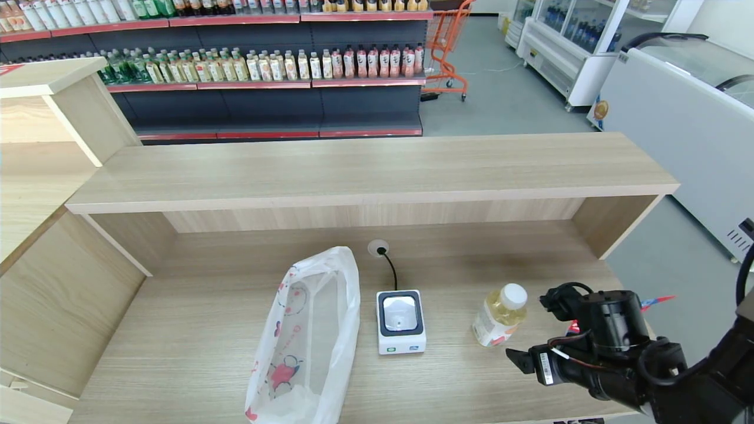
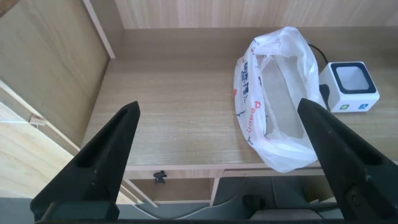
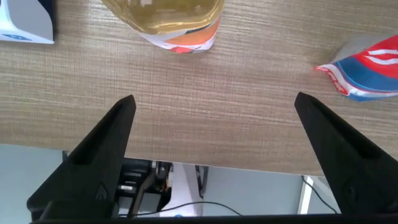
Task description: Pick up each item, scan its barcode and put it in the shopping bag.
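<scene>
— Right pincer (image 3: 214, 155), how does it stand?
— Spread wide and empty, above the near right edge of the counter (image 1: 177, 353).
— And the left pincer (image 2: 217, 162)?
— Spread too, holding nothing, over the near left side.
— Where is the bottle (image 1: 499, 315)?
— Upright on the counter, right of the scanner (image 1: 400, 321), just beyond the right pincer and untouched. The shopping bag (image 1: 306, 341) lies open left of the scanner. A red-and-blue packet (image 3: 367, 71) lies right of the bottle.

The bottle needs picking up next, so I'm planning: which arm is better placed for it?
Right. The right gripper is open near the bottle; the left gripper hangs open on the shopping bag's side, beyond the scanner.
</scene>
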You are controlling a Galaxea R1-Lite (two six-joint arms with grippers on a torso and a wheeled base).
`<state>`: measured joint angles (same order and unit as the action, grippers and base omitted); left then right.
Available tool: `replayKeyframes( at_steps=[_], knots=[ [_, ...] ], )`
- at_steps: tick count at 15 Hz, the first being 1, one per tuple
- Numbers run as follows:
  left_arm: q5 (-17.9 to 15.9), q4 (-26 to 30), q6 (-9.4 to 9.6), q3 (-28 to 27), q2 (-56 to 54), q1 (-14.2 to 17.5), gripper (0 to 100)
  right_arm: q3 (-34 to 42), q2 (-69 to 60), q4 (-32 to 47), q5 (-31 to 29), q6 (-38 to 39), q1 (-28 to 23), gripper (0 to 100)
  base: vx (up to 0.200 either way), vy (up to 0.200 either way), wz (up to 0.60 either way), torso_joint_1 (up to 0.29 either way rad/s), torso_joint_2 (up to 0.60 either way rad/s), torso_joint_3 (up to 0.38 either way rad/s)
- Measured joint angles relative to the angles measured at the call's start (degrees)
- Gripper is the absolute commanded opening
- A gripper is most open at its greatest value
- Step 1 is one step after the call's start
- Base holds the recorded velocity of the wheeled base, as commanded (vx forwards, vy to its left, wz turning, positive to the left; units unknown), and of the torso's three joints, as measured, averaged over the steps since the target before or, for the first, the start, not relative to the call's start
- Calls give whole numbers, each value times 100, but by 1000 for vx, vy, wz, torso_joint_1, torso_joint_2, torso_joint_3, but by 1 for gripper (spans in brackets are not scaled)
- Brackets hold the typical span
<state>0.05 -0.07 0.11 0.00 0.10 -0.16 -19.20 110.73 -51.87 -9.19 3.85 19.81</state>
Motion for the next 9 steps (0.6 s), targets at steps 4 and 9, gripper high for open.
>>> replayKeyframes(
  at_steps=[4,9],
  knots=[
    [-5,0,2,0,0,-2,100,-4,633,-1111,11,-552,83,100,0,0,0,0,0,0],
    [-5,0,0,0,0,-2,100,-108,1334,-2302,222,-1225,133,100,0,0,0,0,0,0]
  ],
)
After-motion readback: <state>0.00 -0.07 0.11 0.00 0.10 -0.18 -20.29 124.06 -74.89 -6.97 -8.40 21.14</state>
